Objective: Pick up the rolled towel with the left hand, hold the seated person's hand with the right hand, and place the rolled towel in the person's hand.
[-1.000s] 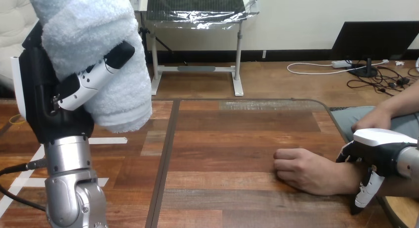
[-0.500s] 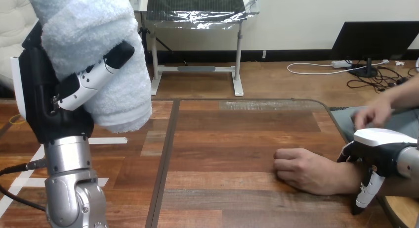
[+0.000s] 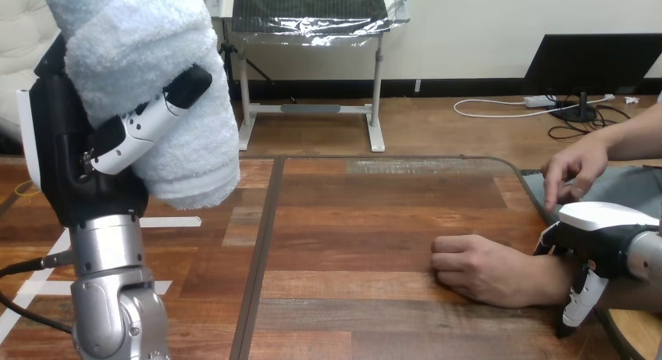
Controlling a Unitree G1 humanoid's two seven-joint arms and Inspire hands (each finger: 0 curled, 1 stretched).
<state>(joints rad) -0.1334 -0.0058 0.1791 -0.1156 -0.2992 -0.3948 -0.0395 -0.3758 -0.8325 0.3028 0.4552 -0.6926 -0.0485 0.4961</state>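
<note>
Rolled towel (image 3: 148, 79): pale blue terry, thick and loosely wound, held high at the far left, well above the wooden table (image 3: 351, 219). Clamped in the left hand (image 3: 62, 149), fingers (image 3: 148, 119) curled round the roll, one laid across its front and sinking into the pile. Probably light, soft and squashy; no risk of breakage, and little of slipping, thanks to the rough nap. More likely trouble: unrolling at a loose end, or sagging either side of the grip. Best held round the middle, as now, firmly enough to keep the turns together. Silver left forearm (image 3: 109, 297) upright beneath.

Further right, on the table near its right edge: the person's hand (image 3: 484, 270), knuckles toward the left, fingers folded into a loose fist. Not ready to receive anything, by this reading; needs opening first. Over its wrist (image 3: 546, 282), the right hand (image 3: 597, 227), white shell uppermost, fingers (image 3: 581, 297) bent down over it, one hanging down the near side, wrapped round the wrist rather than the palm. Just above and behind, the person's hand at the upper right (image 3: 576, 169), fingers pointing down, apart from the robot's, holding nothing.

Towel and fist well apart, most of the table between; carry across and down not yet begun.
</note>
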